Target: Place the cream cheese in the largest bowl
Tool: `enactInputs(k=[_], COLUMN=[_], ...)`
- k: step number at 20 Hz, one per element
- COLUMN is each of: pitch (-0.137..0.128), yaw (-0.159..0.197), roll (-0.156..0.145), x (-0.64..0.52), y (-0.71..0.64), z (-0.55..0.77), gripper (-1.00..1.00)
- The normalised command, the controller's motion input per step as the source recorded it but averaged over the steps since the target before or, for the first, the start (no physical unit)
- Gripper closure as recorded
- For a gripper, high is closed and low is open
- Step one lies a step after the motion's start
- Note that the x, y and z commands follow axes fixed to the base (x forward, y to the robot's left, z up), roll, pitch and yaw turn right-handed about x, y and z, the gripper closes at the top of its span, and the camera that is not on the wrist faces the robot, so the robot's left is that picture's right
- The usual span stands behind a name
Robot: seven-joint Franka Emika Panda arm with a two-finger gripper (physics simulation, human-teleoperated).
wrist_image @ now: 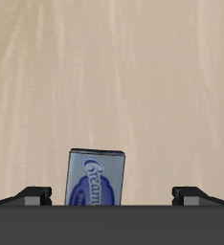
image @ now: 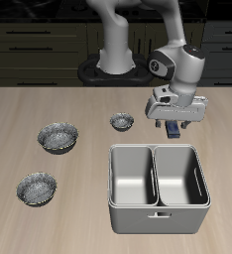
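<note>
The cream cheese (wrist_image: pixel 95 179) is a small pale blue box with a dark blue label, on the wooden table. In the exterior view the cream cheese (image: pixel 174 128) shows just below my gripper (image: pixel 174 119). In the wrist view my gripper (wrist_image: pixel 114 196) is open, and the box sits between the two fingers, closer to one fingertip (wrist_image: pixel 35 196) and touching neither. Part of the box is hidden behind the gripper body. The largest bowl (image: pixel 58 136) is shiny silver-grey with a speckled inside. It stands far across the table from the gripper.
A tiny silver bowl (image: pixel 122 121) stands close beside the gripper. A shallower silver bowl (image: pixel 37 188) sits nearer the table's front edge. A grey two-compartment tub (image: pixel 158 203) stands just in front of the gripper.
</note>
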Motion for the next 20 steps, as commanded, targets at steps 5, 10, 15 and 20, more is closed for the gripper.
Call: enactInputs(k=[5,10,15,20], pitch=[0.072,0.02,-0.019,-0.041], yaw=[0.006,-0.011,-0.01,-0.01], roll=[0.034,0.013,0.015,0.021], x=[0.05,0.01,-0.03,0.01], y=[-0.03,-0.01,-0.04,-0.16], z=[-0.32,-0.13,0.12,0.24], gripper=[-1.0,1.0,1.0,1.0])
